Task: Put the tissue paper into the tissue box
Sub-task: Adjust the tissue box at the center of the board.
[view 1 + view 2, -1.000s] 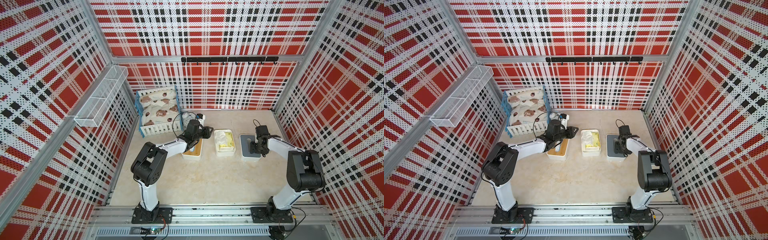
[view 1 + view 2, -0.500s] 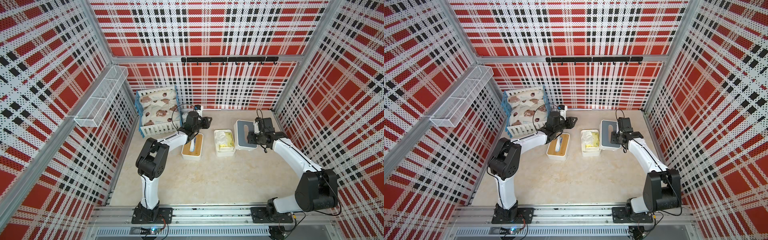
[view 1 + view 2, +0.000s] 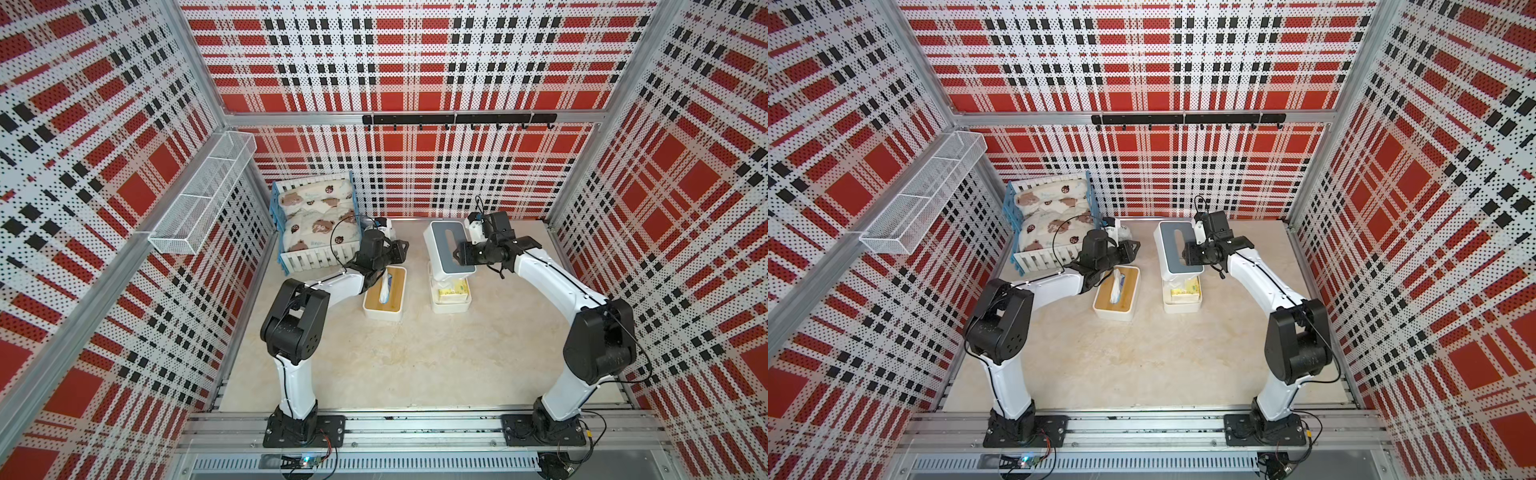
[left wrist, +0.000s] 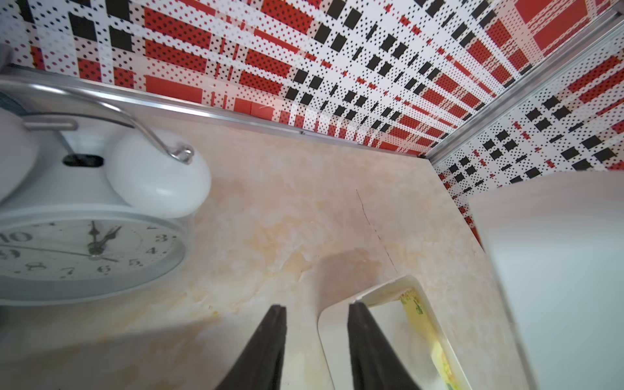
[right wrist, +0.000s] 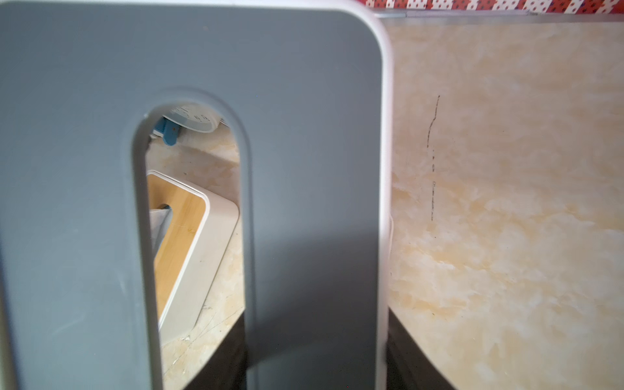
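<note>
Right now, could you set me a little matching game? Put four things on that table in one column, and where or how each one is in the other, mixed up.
Things:
1. grey lid
2. yellow tissue pack
3. alarm clock
4. wooden-topped box

States:
A. beside the little bed
B. a tissue sticks up from its slot
C. held up by the right gripper
D. lying in the open white tray

Pairs: 1-C, 2-D, 3-A, 4-B
</note>
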`<state>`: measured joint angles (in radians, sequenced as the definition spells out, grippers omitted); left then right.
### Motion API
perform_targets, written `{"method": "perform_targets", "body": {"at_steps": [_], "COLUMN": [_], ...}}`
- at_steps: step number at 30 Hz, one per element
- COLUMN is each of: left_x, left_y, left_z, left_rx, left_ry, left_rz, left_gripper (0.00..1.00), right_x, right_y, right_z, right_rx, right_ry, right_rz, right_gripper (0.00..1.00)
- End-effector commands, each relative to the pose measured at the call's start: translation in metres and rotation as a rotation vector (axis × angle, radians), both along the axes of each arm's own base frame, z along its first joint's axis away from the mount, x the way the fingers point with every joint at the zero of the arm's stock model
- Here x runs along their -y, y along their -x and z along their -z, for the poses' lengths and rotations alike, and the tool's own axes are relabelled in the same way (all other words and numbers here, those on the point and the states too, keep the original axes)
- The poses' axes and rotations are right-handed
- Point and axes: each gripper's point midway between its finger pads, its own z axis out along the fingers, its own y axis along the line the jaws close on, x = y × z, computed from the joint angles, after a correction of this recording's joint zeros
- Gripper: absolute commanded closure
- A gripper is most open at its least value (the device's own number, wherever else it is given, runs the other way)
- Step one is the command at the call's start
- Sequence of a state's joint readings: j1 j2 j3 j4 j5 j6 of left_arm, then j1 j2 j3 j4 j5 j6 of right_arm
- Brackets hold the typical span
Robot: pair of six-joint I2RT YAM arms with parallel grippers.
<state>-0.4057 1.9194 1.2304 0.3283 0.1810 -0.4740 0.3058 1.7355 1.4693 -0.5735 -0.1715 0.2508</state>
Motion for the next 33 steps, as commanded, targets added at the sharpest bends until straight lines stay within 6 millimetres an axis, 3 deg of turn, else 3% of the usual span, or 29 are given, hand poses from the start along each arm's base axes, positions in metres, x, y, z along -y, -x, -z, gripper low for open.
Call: {"method": "perform_targets", "body": {"at_steps": [1, 7, 13, 20, 28, 33], "left_x": [-0.005, -0.005, -0.007, -0.011, -0.013, -0.014], "left_y": [-0.002, -0.002, -0.002, -0.002, -0.004, -0.002], "left_z": [-0.027, -0.027, -0.030, -0.030, -0.029, -0.029], "left_rx": [0.059, 0.059, 0.066, 0.068, 0.070, 0.070], "left_ry": [0.042, 0.042, 0.042, 0.040, 0.039, 0.036], "left_rz": [-0.007, -0.008, -0.016, -0.026, -0.034, -0.041], "left_gripper": [0.63, 0.63, 0.63, 0.63, 0.63, 0.63], "right_x": [0.001, 0.001, -0.013, -0.013, -0.016, -0.031], "right_y": [-0.006, -0.015, -0.018, -0.026, -0.022, -0.018], "right_z": [0.002, 0.024, 0.045, 0.052, 0.073, 0.071], "right_rx": [0.006, -0.004, -0.021, 0.057, 0.066, 0.077], "right_ry": [0.035, 0.071, 0.081, 0.060, 0.023, -0.042], "right_rz": [-0.009, -0.009, -0.042, -0.021, -0.012, -0.039], "right_gripper": [0.67, 0.67, 0.68, 0.68, 0.69, 0.69]}}
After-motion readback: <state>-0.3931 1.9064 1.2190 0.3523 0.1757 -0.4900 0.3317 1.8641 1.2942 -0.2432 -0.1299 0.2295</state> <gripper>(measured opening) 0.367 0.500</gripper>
